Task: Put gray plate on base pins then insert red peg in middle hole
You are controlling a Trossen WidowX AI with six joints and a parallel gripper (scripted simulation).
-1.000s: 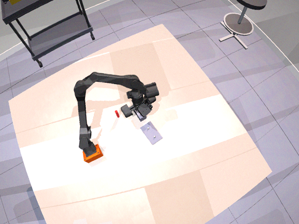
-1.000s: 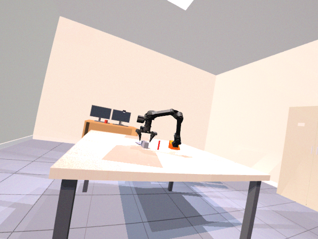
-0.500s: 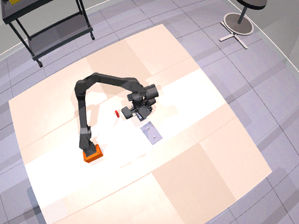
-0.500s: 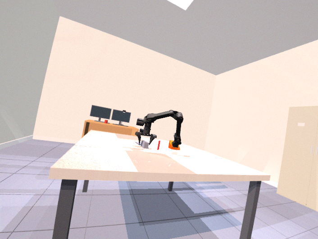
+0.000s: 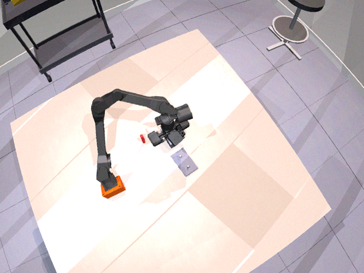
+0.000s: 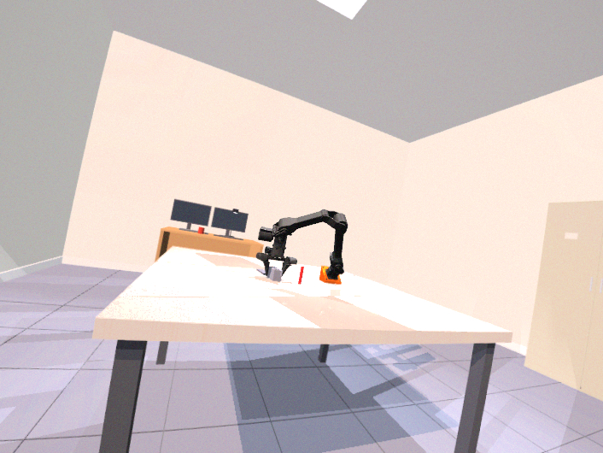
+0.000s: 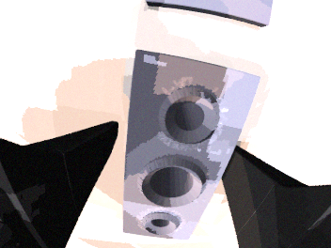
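Note:
The gray plate [image 7: 146,122] [image 6: 275,273] with three holes lies on the table, a little short of the base [image 5: 183,162], which carries two small pins. My gripper [image 7: 168,137] [image 5: 163,139] [image 6: 276,265] is low over the plate with one finger on each side of it. The fingers stand open, and a thin gap shows at the left finger. In the top view the gripper hides the plate. The red peg [image 5: 142,138] [image 6: 301,274] stands upright on the table, just beyond the gripper on the arm's side.
The arm's orange mount [image 5: 113,186] [image 6: 330,277] sits on the table to the right of the peg. A black cart [image 5: 54,7] and a stool [image 5: 293,18] stand on the floor, off the table. A desk with two monitors [image 6: 209,219] stands by the far wall.

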